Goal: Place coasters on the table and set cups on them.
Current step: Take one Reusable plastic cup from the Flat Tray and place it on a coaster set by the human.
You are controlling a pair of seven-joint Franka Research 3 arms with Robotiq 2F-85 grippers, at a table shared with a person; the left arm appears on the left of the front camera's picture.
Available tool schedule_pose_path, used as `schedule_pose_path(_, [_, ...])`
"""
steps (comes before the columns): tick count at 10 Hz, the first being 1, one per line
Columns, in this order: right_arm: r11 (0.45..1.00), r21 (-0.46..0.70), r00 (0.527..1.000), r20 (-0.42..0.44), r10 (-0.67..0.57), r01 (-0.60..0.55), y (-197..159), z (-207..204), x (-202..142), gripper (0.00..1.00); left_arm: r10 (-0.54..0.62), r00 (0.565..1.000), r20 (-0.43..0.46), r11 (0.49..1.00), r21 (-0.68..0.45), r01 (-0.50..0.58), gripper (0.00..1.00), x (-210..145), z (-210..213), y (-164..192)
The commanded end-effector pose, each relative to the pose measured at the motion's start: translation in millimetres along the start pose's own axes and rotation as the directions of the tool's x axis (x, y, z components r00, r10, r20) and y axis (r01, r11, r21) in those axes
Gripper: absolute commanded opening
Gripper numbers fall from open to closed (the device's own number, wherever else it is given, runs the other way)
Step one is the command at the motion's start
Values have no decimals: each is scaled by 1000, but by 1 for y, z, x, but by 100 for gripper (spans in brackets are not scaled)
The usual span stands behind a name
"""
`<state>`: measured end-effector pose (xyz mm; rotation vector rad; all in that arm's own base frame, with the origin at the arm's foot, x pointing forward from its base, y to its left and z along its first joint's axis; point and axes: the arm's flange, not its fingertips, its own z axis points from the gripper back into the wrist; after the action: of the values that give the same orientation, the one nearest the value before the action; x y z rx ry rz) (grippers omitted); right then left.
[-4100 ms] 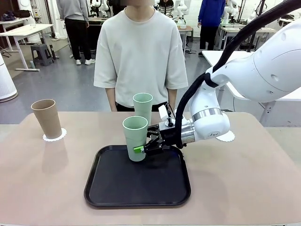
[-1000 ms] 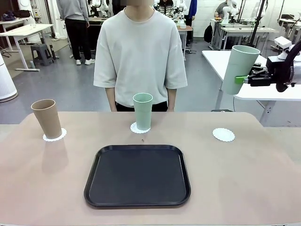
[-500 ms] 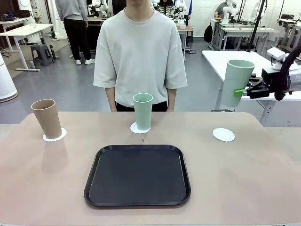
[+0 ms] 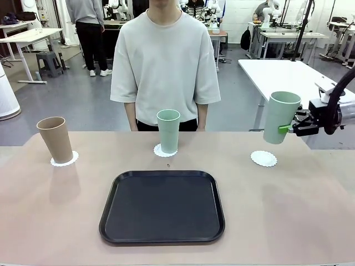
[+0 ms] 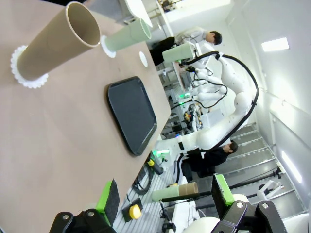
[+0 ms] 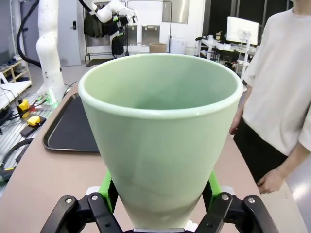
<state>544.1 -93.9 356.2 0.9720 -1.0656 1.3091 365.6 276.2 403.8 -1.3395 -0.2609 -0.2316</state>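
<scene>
one coaster (image 4: 263, 158) is bare, so your right gripper (image 4: 290, 128) clamps the mint cup (image 4: 281, 117) above it; left gripper (image 5: 165, 201) fingers gape empty.

I see my right gripper (image 4: 289, 128) reaching in from the right side, held in the air with fingers horizontal, clamped on the lower part of a mint cup (image 4: 281, 117). My left gripper (image 5: 165, 201) has its fingers spread apart, holding nothing.

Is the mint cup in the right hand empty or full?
Empty: the right wrist view looks into the held mint cup and shows only bare inner wall.
</scene>
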Motion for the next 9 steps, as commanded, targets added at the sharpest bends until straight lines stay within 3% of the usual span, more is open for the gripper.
schedule_pose_path(1, [999,28,1000,-15,21,-20,0,-6,-15,83,-2,1000,4,1000,3,2,100,-1,0,-3])
schedule_pose_path(6, [1000,24,999,-33,-5,6,-24,-14,-55,83,-2,1000,4,1000,3,2,100,-1,0,-3])
schedule_pose_path(9, [999,32,1000,16,-3,3,-34,-18,-65,83,-2,1000,4,1000,3,2,100,-1,0,-3])
